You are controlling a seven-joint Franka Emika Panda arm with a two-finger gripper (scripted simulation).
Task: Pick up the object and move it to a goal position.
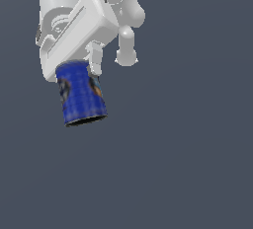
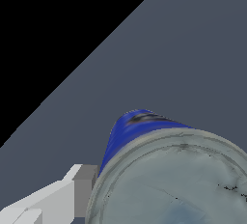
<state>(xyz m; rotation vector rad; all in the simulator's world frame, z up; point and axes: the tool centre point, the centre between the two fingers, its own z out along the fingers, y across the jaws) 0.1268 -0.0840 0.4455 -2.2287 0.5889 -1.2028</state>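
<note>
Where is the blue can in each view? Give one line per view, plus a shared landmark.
Exterior view: blue can hangs tilted under the gripper, upper left of the picture.
Wrist view: can fills the lower right, grey end face toward the camera.
Shared landmark: the pale finger beside the can.

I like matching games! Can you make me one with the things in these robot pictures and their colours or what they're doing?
Things:
1. can
2. gripper
3. floor
4. can's end

Matches:
A. plain dark grey-blue
B. white, shut on something
C. blue, tilted, held up
D. silvery grey with scuffs

Pairs: 1-C, 2-B, 3-A, 4-D
</note>
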